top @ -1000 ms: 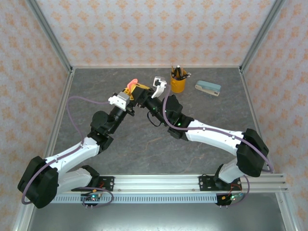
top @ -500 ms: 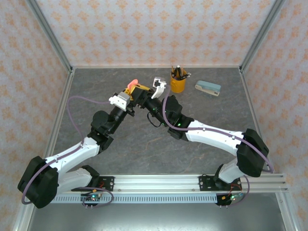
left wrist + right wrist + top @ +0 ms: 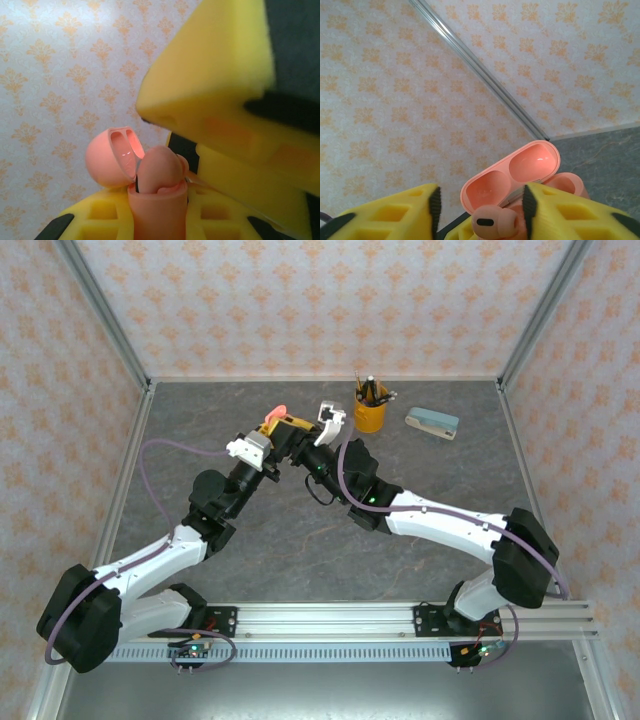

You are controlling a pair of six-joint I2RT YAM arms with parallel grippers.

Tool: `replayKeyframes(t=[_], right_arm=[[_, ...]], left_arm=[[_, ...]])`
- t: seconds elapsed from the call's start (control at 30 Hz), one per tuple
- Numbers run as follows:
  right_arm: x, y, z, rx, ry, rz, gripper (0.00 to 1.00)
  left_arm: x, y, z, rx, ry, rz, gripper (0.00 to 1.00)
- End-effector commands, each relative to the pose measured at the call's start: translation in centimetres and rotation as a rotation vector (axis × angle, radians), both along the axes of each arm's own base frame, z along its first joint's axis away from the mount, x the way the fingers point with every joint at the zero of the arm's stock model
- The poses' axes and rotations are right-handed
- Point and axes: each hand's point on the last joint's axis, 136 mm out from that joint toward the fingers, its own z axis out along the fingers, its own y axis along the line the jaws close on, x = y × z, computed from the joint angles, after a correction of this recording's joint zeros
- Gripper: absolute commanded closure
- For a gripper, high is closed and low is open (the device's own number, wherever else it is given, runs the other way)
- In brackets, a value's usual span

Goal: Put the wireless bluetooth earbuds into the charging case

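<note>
Right gripper ajar, pink earbud between jaws, in charging case

The left claw and right claw meet at a pink case, near a yellow cup.

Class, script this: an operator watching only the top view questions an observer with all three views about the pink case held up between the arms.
Operator: Is the case open?
Observer: Yes. The lid is tipped back, both hollows empty.
Operator: Anything in it?
Observer: A pink earbud pokes from its mouth, between the right pincer's parted fingers.
Operator: What holds the case?
Observer: The left pincer, shut on its base.
</note>
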Motion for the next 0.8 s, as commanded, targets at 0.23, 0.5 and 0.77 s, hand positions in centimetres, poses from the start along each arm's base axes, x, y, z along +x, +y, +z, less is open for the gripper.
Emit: replayKeyframes(t=[0.23, 0.5, 0.77], right_arm=[[-0.4, -1.6, 0.4, -0.097, 0.019, -0.054, 0.31], [-1.6, -5.8, 3.4, -0.081, -0.012, -0.109, 0.24], [-1.8, -11.2, 2.3, -0.13, 0.068, -0.212, 0.22]], left_arm=[[-1.8, 0.8, 4.5, -0.094, -0.135, -0.013, 1.0], [-2.2, 1.1, 4.3, -0.088, -0.135, -0.007, 1.0], [-2.5, 1.1, 4.1, -0.082, -0.131, -0.016, 1.0]])
